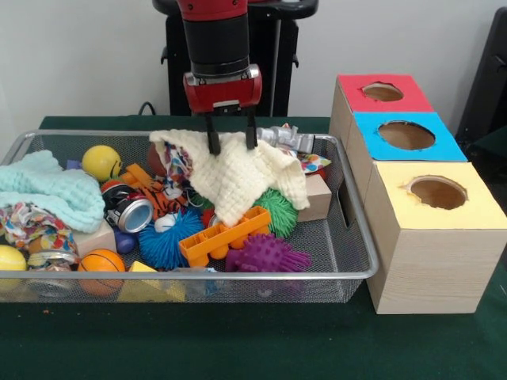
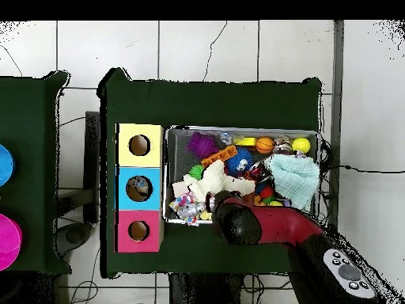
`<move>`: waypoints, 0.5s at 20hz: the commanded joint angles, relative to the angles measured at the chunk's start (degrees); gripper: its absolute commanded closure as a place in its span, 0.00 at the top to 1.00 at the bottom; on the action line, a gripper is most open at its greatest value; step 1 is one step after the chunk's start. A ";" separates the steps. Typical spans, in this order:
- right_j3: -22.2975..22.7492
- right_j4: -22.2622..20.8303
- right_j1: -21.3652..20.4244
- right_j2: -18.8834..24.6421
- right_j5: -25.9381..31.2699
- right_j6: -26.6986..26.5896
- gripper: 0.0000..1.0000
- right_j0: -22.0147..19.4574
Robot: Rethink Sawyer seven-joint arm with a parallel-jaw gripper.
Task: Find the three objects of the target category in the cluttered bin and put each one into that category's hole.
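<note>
Red-and-black gripper over far middle of silver wire-mesh bin, both black fingers open over far edge of cream knitted cloth, which drapes toward near side over orange plastic block. Rough round hole in red-topped cardboard box lies well right of gripper, farthest of three boxes; coming carry looks rightward.

From overhead, your arm hides the gripper partly. In the front view, the cream knitted cloth covers toys beneath it, the silver object behind it is unidentifiable, and the arm is cropped at the top.
</note>
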 commanded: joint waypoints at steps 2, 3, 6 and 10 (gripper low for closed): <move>-7.18 1.31 -0.44 6.03 5.73 -0.49 1.00 -0.85; -7.42 1.37 -0.79 5.92 6.26 -0.55 1.00 -0.72; -7.86 1.53 -1.84 6.04 7.67 -1.02 1.00 -0.82; -8.96 1.15 -1.93 7.07 7.87 -2.13 1.00 -1.64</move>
